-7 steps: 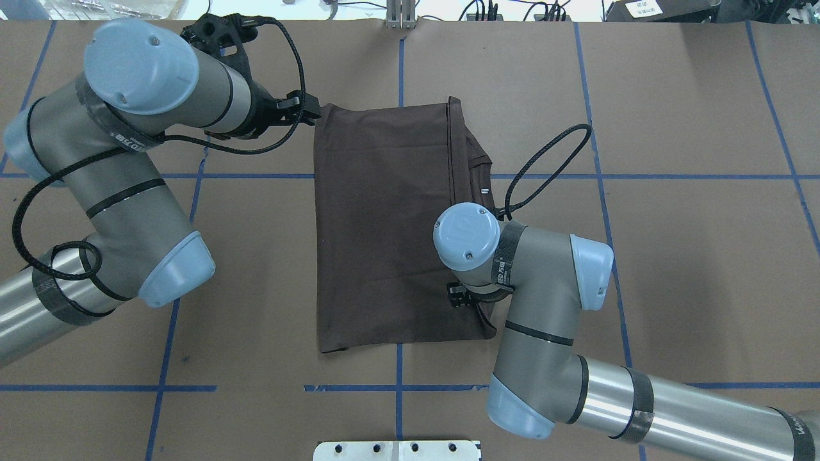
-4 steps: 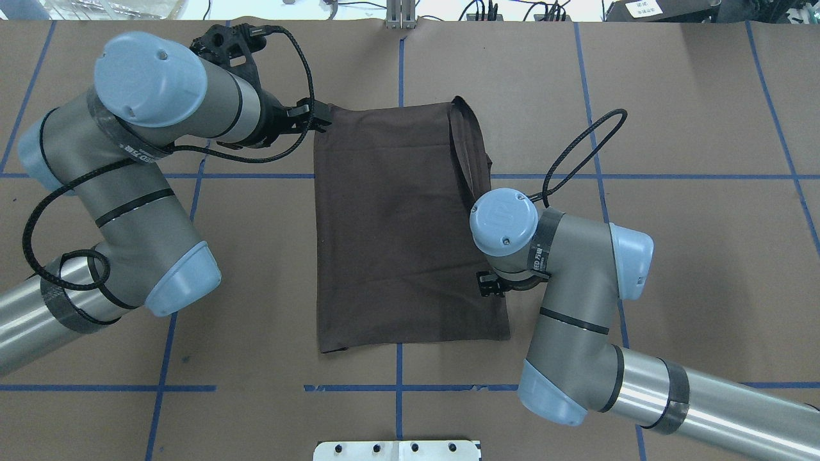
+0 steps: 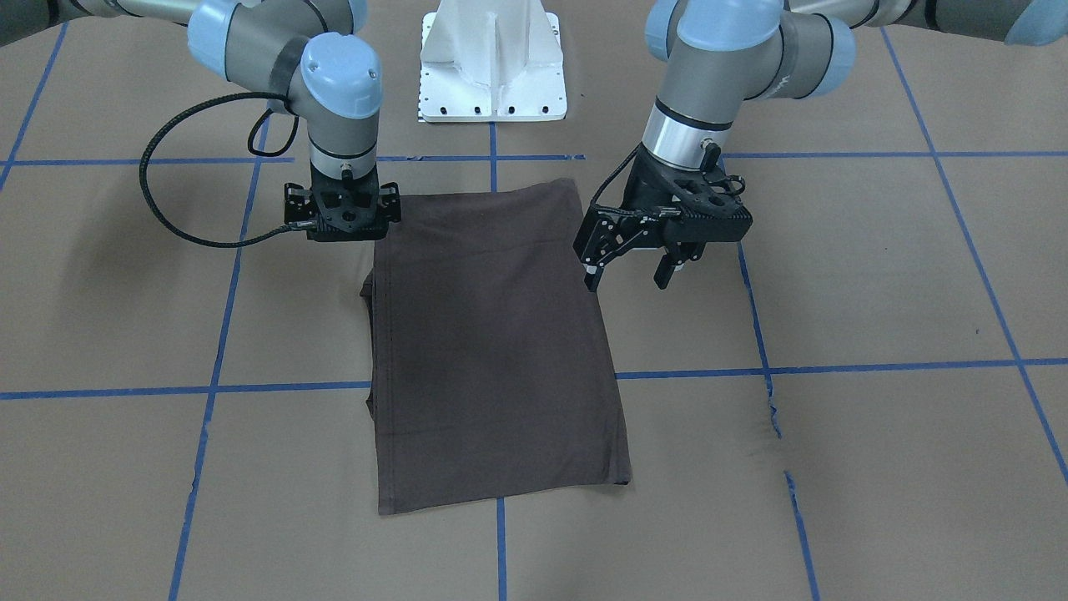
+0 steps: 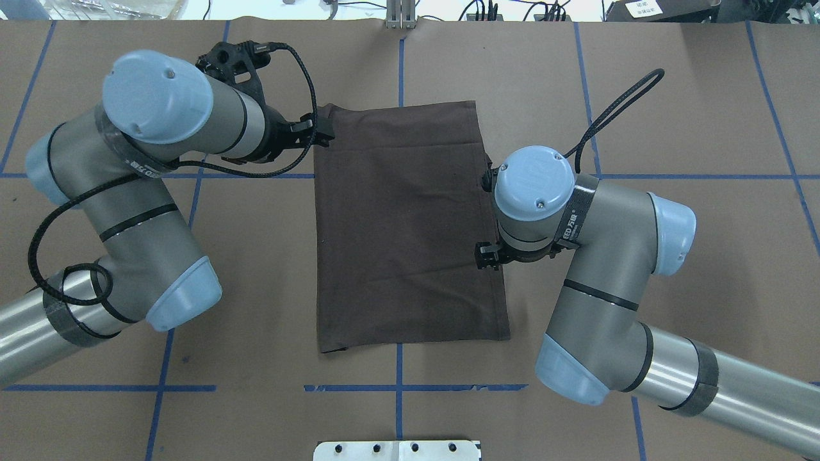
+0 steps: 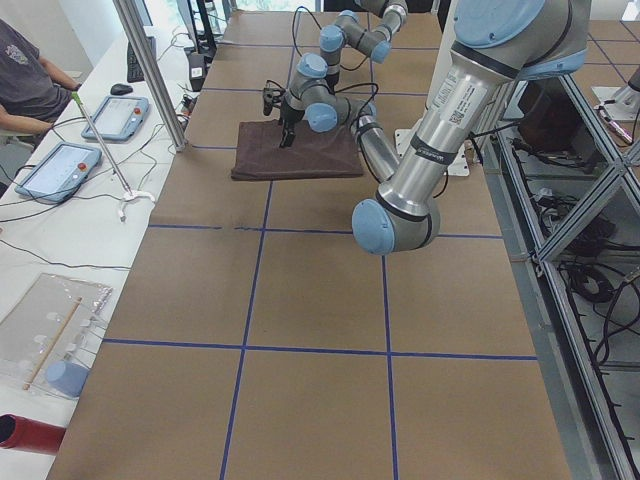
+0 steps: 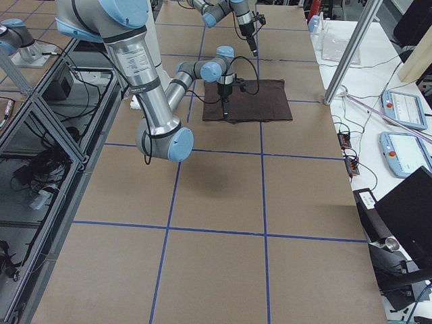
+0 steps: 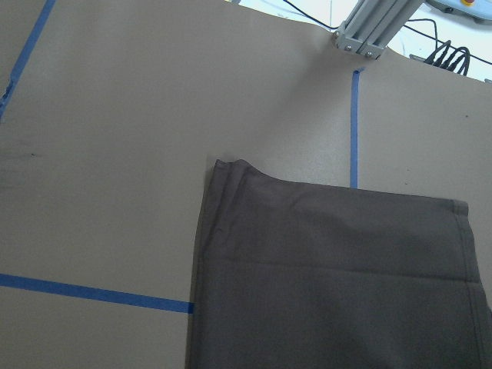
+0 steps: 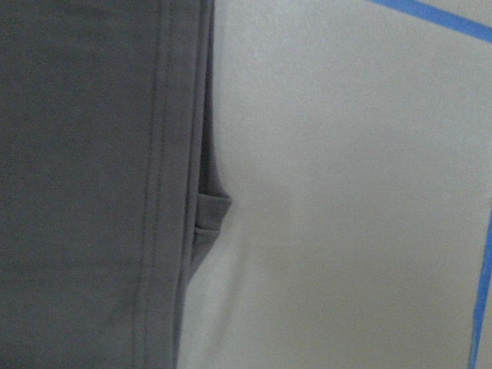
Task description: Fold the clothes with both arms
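The dark brown T-shirt (image 4: 403, 224) lies flat on the brown table, folded into a long rectangle; collar and logo are hidden. It also shows in the front view (image 3: 492, 351). My left gripper (image 3: 627, 282) is open and empty, hovering just off the shirt's far left corner (image 4: 323, 131). My right gripper (image 3: 342, 234) points straight down over the shirt's right edge, with its fingers spread and holding nothing. In the overhead view its wrist (image 4: 532, 186) hides it. The right wrist view shows the shirt's hemmed edge (image 8: 84, 192) lying on the table.
The white pedestal base (image 3: 492, 67) stands at the robot's side of the table. Blue tape lines (image 4: 256, 175) cross the brown table cover. A metal post (image 4: 400, 16) stands at the far edge. A person (image 5: 25, 70) and tablets (image 5: 50, 165) are at a side desk.
My right arm swung right and away from the robot, laying the raised flap down. The shirt now lies flat and the right gripper has let go. My left gripper shifted slightly toward the robot.
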